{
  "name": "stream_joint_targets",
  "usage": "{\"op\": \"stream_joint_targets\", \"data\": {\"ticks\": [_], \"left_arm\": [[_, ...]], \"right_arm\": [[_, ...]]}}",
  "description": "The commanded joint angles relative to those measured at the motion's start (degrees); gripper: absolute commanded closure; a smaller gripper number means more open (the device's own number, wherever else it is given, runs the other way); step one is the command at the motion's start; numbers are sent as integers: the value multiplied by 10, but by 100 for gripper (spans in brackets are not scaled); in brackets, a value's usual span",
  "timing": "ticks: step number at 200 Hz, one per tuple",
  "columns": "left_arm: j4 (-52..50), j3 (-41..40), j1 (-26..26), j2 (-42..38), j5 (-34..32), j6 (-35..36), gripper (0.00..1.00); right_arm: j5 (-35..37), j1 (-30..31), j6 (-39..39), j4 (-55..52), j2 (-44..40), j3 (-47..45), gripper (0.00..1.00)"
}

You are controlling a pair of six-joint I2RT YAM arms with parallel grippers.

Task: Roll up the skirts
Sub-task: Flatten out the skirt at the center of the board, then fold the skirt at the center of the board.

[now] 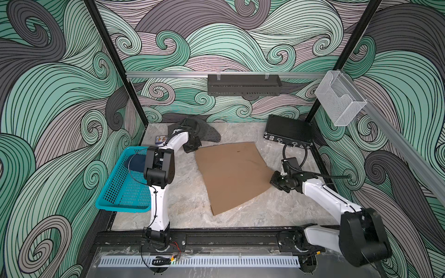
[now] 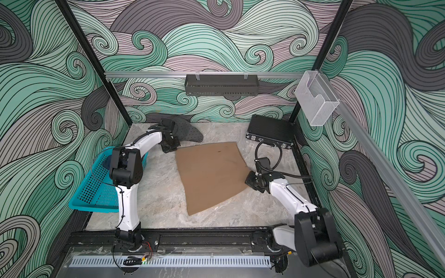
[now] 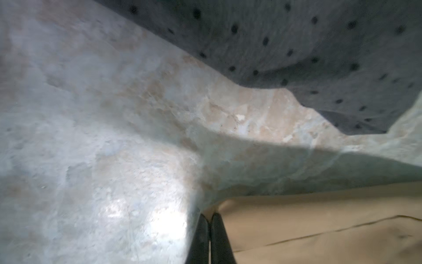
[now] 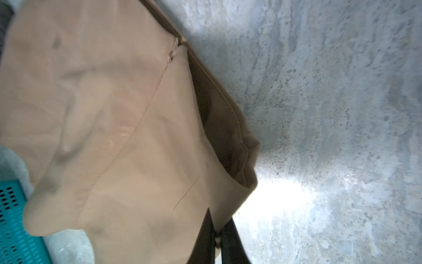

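Top view, tan skirt, printed box illegible

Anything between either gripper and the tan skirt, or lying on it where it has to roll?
Nothing visible. The left gripper and right gripper are each shut on the edge of the tan skirt, and nothing lies on it. The dotted grey skirt lies just beyond the left gripper's hold, with table showing between.
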Motion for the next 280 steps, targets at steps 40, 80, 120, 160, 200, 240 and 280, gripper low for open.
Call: {"op": "stream_joint_targets", "data": {"ticks": [40,80,120,160,200,240,280], "left_arm": [[71,-121,9,-207,28,-107,100],[55,-91,47,-160,-13,-159,100],[-154,144,111,50,31,-157,43],[-164,164,98,20,38,-108,14],[-72,-101,62,-153,111,-123,13],[-85,-281,-86,-309,99,-70,12],[-86,-417,-244,-441,39,-106,19]], "right_arm": [[35,-3,2,-125,-171,12,91],[26,-2,-44,-130,-17,124,80],[-13,2,-55,-95,129,185,55],[-34,11,-69,-52,134,164,18],[-79,12,-82,-62,211,157,19],[-97,21,-86,-46,216,116,22],[-88,22,-58,-2,186,64,26]]}}
